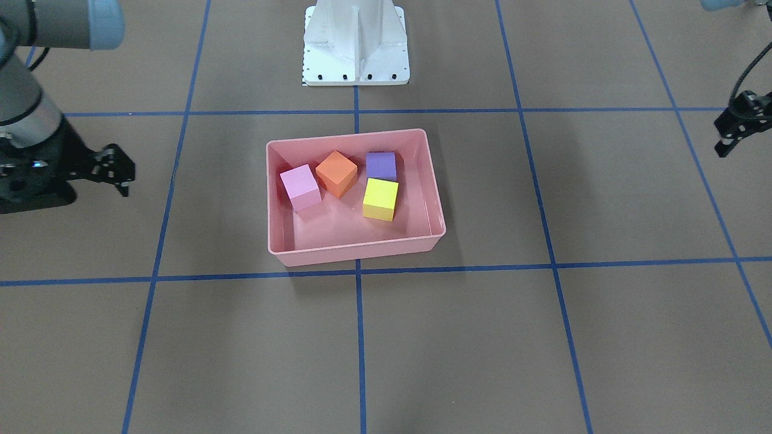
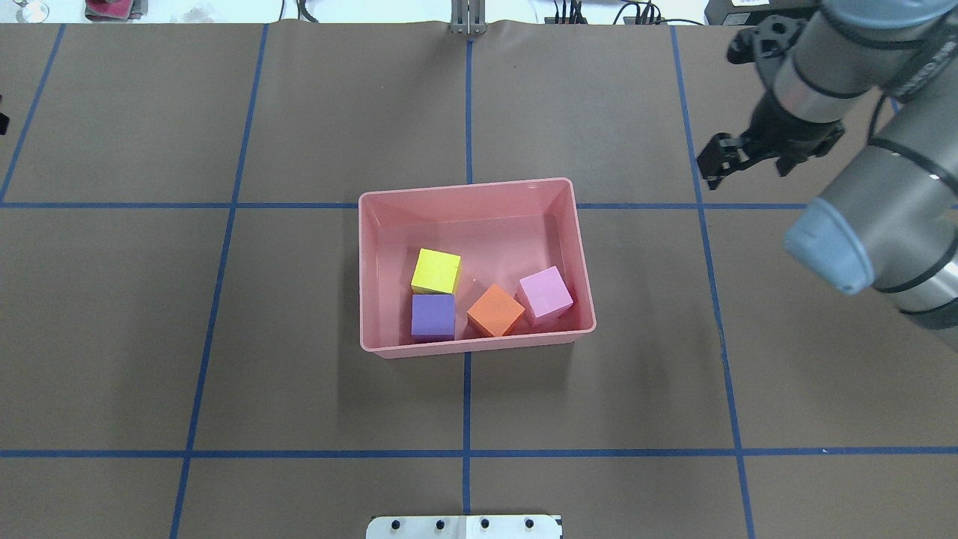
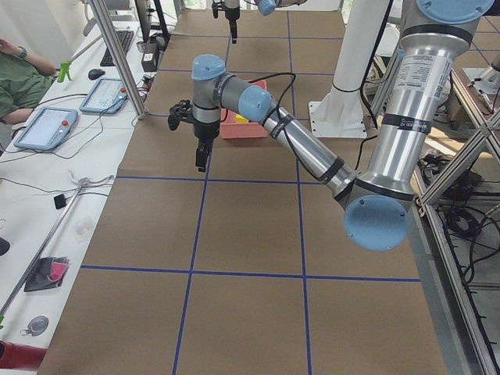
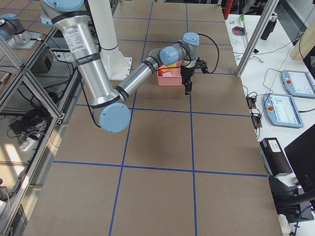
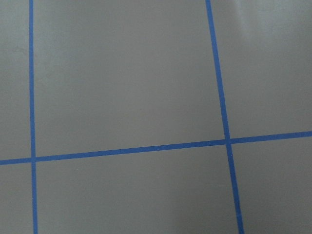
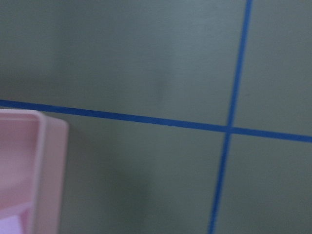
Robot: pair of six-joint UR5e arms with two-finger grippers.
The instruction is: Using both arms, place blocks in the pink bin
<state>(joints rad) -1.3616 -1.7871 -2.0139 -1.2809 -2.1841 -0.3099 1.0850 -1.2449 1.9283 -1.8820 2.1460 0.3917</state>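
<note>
While a matte yellow cube [image 1: 380,199], orange cube [image 1: 336,173], pink-lilac cube [image 1: 300,187] and purple cube [image 1: 381,165] sit in the smooth salmon-pink plastic bin [image 1: 356,253], the right gripper [image 1: 123,172] has spread fingers; the left gripper [image 1: 722,144] does too.

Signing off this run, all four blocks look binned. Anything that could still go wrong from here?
1. The right gripper hangs off to the side of the pink bin; a retreat path crossing it could clip the rim and shift it.
2. The pink block sits close to the bin's wall, maybe leaning on the slope; a knock might tip it.
3. The left gripper is at the view's edge, but its fingers are clearly open.
</note>
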